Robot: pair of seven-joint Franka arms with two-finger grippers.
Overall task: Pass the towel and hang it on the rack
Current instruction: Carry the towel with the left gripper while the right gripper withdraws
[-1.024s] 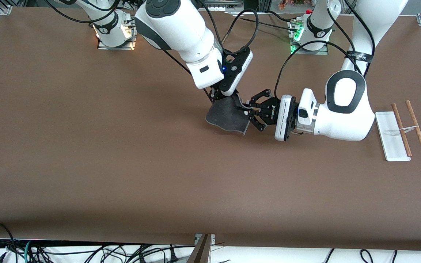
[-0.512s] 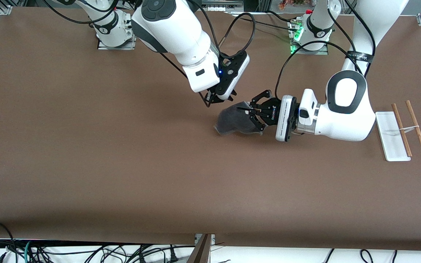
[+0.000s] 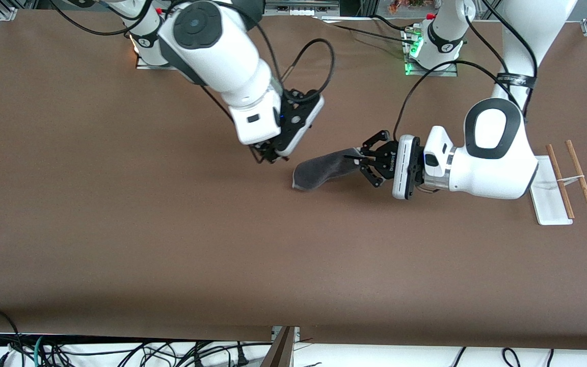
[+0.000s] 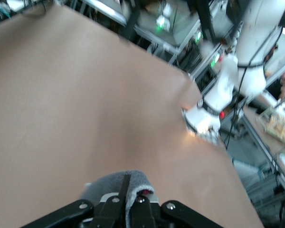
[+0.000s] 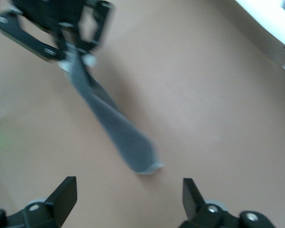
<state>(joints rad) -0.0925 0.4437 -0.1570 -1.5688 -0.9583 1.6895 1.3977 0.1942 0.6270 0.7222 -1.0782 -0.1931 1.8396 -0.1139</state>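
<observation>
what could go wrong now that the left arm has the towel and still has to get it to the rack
The left gripper pinches only one end of the towel, so the cloth could slip out on the way. The free end hangs well above the table. The rack has thin rods and sits right beside the left arm's body, so a swing could knock it. The right gripper is open, clear of the towel.

The left gripper (image 3: pixel 358 161) pinches one end of the towel (image 3: pixel 321 171), covering that hem. In the left wrist view only a blurred bunch of the towel (image 4: pixel 115 183) shows, its hanging length cut off by the picture's edge. The rack (image 3: pixel 568 178) base is partly hidden under the left arm. The right gripper (image 5: pixel 128 192) tips show in full in the right wrist view.
</observation>
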